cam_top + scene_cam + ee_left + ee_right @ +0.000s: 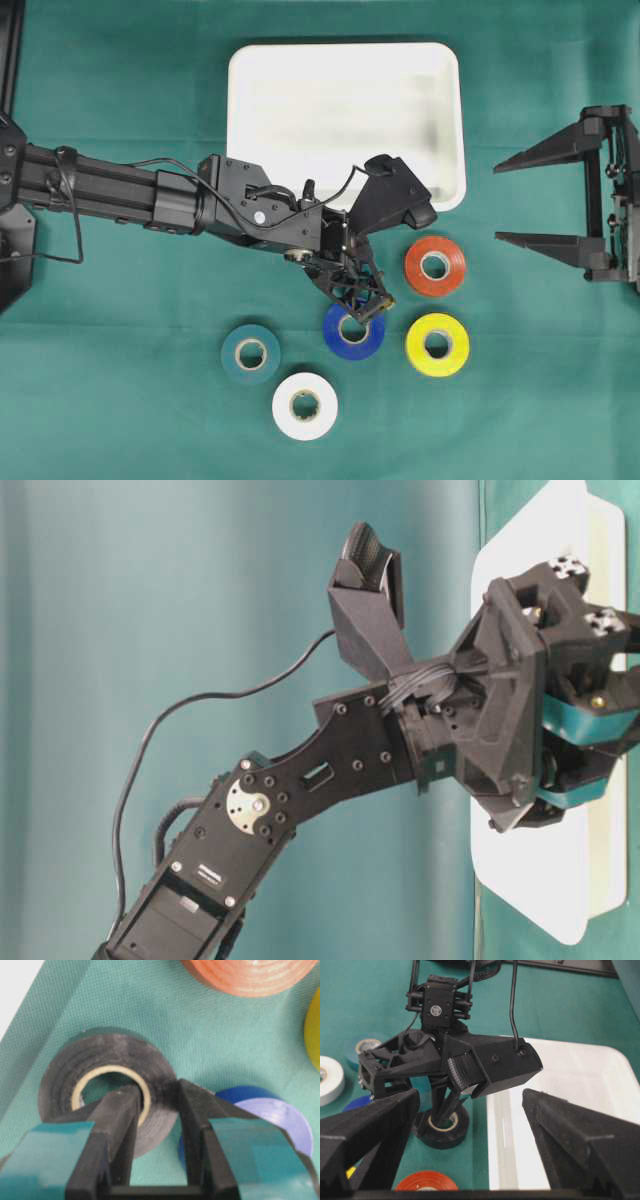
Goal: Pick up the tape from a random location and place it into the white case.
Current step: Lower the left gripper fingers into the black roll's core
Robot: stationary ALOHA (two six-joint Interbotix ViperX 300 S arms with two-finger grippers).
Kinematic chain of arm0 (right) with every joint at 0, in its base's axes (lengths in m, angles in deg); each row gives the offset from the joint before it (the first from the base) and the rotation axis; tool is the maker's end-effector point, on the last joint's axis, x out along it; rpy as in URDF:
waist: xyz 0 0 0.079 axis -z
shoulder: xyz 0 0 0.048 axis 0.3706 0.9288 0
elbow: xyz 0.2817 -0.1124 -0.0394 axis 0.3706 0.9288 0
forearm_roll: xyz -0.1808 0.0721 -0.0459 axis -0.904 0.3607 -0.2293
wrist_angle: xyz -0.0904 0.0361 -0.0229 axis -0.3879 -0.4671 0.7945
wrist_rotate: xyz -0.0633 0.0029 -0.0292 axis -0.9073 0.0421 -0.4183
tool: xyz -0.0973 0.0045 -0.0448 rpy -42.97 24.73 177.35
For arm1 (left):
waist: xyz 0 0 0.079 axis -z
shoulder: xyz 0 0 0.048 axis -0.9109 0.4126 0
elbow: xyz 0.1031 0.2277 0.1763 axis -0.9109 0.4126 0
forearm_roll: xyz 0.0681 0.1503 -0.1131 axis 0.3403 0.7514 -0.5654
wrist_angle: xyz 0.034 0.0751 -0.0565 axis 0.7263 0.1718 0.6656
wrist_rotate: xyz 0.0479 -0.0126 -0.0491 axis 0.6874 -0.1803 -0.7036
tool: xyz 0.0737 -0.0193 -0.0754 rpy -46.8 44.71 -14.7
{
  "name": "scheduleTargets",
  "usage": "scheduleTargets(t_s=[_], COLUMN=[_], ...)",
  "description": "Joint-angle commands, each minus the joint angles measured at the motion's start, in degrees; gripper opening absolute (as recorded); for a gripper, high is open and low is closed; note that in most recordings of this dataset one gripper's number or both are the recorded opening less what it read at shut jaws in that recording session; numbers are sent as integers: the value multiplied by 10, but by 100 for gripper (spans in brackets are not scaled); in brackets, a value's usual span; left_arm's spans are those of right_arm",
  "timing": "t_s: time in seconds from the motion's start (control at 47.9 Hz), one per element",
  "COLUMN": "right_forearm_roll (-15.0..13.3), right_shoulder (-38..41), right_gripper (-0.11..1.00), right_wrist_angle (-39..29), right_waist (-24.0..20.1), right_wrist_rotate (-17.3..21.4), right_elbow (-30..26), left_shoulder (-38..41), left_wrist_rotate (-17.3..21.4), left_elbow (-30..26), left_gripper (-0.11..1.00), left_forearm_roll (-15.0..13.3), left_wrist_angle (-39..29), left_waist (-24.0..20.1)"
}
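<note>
The black tape roll (pixel 107 1087) lies flat on the green cloth (pixel 210 1035), pinched through its wall by the left gripper (pixel 157 1102): one finger (pixel 120 1115) stands inside the cardboard core, the other finger (pixel 192 1110) presses the outer face, and the roll's wall fills the gap between them. In the right wrist view the same roll (pixel 442 1130) sits on the cloth with the finger going down into its hole; whether it has left the cloth cannot be told. In the overhead view the roll is hidden under the gripper's body.

Just beside the outer finger lies the blue roll (pixel 270 1110), its near edge close against the black one. Beyond the fingertips, farther out, is the orange roll (pixel 250 975); off to the outer-finger side, a yellow roll (pixel 314 1030) shows at the frame edge. In the overhead view the teal roll (pixel 250 353) and the white roll (pixel 304 405) lie below and to the left of the left gripper's fingers, apart from each other.

The white case (pixel 345 110) lies beyond the fingertips, on the inner-finger side, its near rim close to the black roll in the right wrist view. Nothing shows inside it.

The right gripper (pixel 525 200) hovers well apart from all the rolls, its fingers (pixel 580 1140) spread wide, with nothing between them; the left arm and case are framed in the gap.
</note>
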Motion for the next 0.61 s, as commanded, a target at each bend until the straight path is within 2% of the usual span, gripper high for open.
scheduleTargets(t_s=[0.0,0.585], right_forearm_roll=[0,-1], right_shoulder=[2,2], right_gripper=[93,93], right_wrist_angle=[4,4], right_waist=[1,1], right_wrist_rotate=[1,1], right_elbow=[-12,-12], left_shoulder=[-10,-11], left_wrist_rotate=[4,4], left_elbow=[-11,-18], left_gripper=[18,18], left_forearm_roll=[1,1], left_wrist_angle=[0,-8], left_waist=[1,3])
